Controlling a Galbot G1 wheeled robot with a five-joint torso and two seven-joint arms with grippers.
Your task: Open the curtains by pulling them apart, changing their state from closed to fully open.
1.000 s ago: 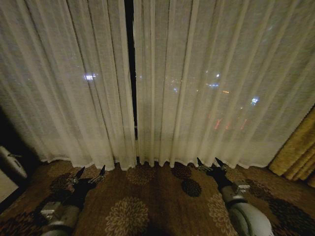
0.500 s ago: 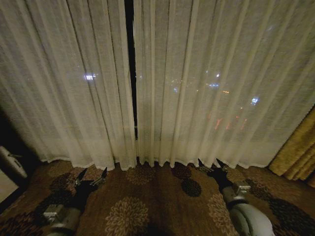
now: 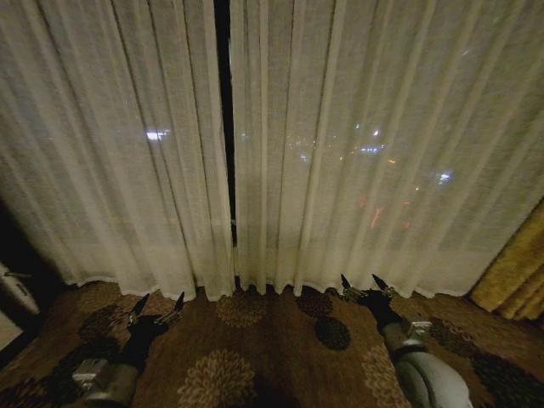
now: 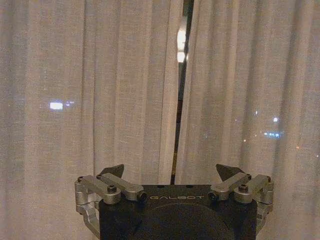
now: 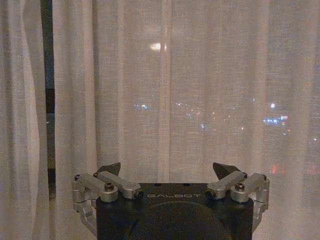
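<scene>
A: Quick pass. Where are the curtains?

B: Straight ahead, covering the whole window. Two sheer cream panels, hems meeting the patterned carpet. A narrow dark gap runs between them, a bit left of centre in the head view. So closed, bar that slit.

A: Grippers?

B: Left gripper is well above the carpet, in front of the left panel, fingers spread apart, nothing held. Right gripper is at mid-height in front of the right panel, well above its hem, fingers also spread and empty. I can't tell for sure whether it touches fabric. Wrist views agree: left gripper faces the gap with open tips, right gripper faces the right panel, gap off to one side.

A: Step in hand?

B: Approach, I'd judge. No cloth grasped yet, task barely begun.

A: How to do it well?

B: Take each panel at its inner edge by the gap, not mid-panel. Pinch a full pleat so the thin cloth doesn't slip. The right gripper sits well off the gap, so it likely needs to come inward first. Then pull sideways, outward, steadily, without dragging down.

A: Orientation?

B: Long axis vertical, pleats running from above the frame down to the floor. Panels hang flat, facing the robot. In the head view the pleats converge toward the bottom. The golden drape at far right isn't part of it.
</scene>
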